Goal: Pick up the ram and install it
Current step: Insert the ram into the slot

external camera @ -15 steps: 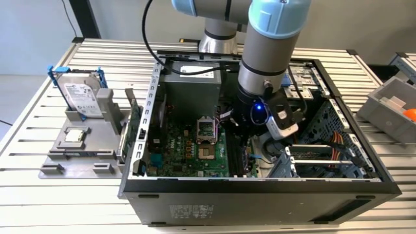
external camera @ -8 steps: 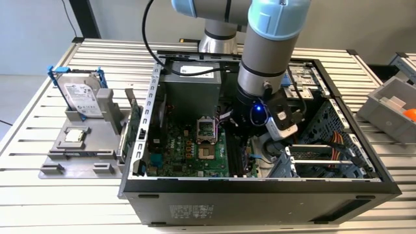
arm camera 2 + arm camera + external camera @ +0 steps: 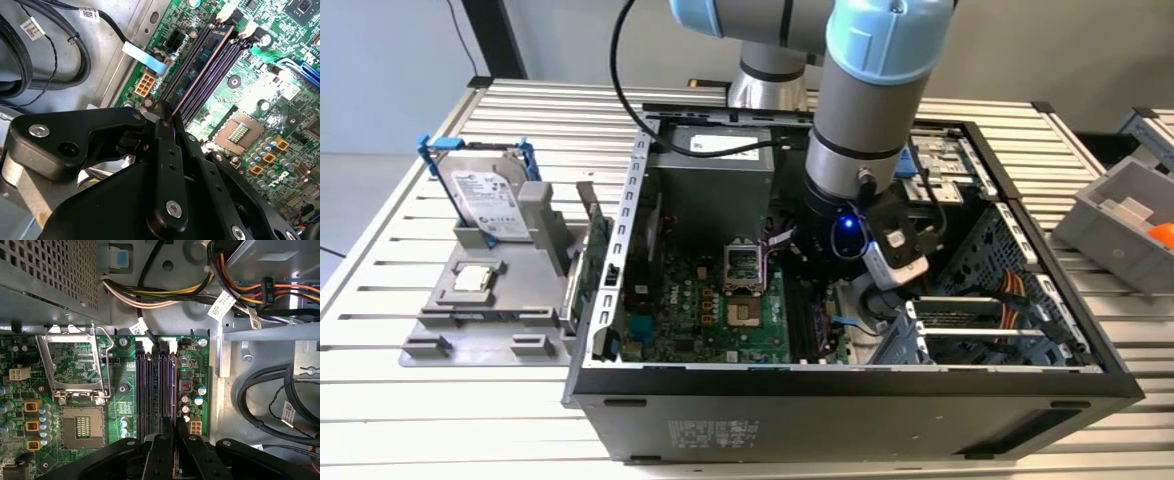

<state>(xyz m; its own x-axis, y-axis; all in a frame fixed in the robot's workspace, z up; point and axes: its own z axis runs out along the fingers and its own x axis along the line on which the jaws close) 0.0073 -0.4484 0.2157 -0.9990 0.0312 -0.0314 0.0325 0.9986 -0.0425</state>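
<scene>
The ram [image 3: 200, 70] is a thin dark stick seen edge-on, standing in the outermost memory slot of the green motherboard [image 3: 280, 85] inside the open computer case [image 3: 854, 385]. In the first wrist view the ram [image 3: 175, 390] runs along the slots next to the board's edge. My gripper [image 3: 167, 117] is down inside the case [image 3: 827, 300]. Its black fingers [image 3: 161, 450] are shut on the near end of the stick [image 3: 175, 437]. The stick's far end lies by the white latches [image 3: 250, 30].
The CPU socket [image 3: 80, 425] lies beside the slots. Black cables [image 3: 270, 405] and a coloured wire bundle [image 3: 165, 295] run close by. On the grey stand [image 3: 494, 290] at the exterior view's left are a hard drive in a blue frame [image 3: 487, 200] and a green card [image 3: 594, 260].
</scene>
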